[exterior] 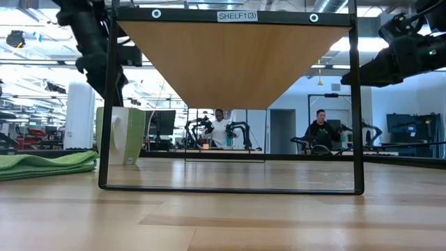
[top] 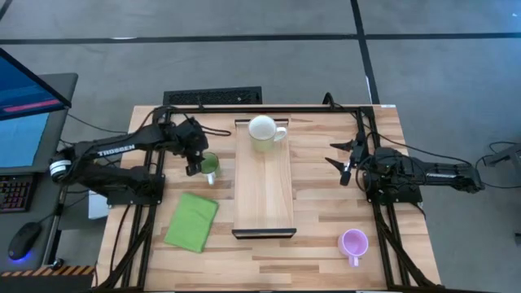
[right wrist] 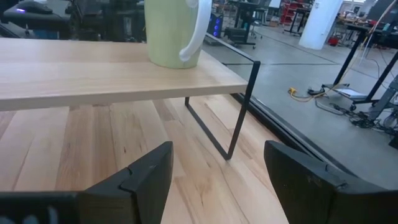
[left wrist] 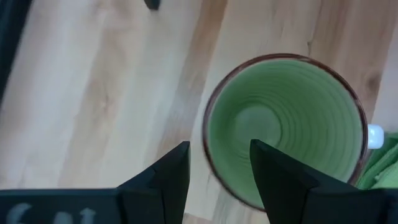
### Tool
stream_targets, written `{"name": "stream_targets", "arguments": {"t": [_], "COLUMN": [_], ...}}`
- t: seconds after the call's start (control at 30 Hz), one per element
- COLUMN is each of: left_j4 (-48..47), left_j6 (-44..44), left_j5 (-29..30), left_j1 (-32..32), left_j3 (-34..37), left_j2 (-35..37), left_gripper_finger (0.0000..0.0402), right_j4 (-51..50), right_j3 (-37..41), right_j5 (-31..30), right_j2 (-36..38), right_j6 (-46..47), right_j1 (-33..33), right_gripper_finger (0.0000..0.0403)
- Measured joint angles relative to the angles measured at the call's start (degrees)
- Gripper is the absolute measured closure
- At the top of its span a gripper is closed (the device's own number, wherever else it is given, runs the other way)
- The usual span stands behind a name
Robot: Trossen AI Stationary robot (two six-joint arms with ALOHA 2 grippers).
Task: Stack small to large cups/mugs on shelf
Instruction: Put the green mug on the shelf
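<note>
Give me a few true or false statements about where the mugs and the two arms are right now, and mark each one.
1. A white mug stands on the shelf. True.
2. The purple mug is on the shelf. False: it sits on the table, right of the shelf.
3. The left gripper is over the green mug, fingers open. True.
4. The right gripper holds a mug. False: it is open and holds nothing, right of the shelf.
5. The green cloth lies on the shelf. False: it lies on the table, left of the shelf.
</note>
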State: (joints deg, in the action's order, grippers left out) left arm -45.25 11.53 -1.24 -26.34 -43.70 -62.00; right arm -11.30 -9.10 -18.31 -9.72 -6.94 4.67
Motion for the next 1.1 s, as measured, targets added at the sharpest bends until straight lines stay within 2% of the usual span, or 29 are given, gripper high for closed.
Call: {"name": "stream_targets", "arguments": {"t": [0.43, 1.1], "left_j4": [2.9, 6.0], "left_j6": [1.6, 1.1], "left_j5": [-1.0, 0.5], "left_j1": [0.0, 0.0], "left_j3": [0.0, 0.0], "left_j2": [-9.9, -10.0], "left_gripper_finger": [0.0244, 0.0244], "right_j4": [-0.7, -1.8], "right_j3": [0.0, 0.0], "right_j5": [0.0, 0.0], "right_j2": [0.0, 0.0], "right_j6": [0.5, 0.9], "right_j1": [0.0, 0.0], "right_gripper_finger": [0.0127, 0.0127]}}
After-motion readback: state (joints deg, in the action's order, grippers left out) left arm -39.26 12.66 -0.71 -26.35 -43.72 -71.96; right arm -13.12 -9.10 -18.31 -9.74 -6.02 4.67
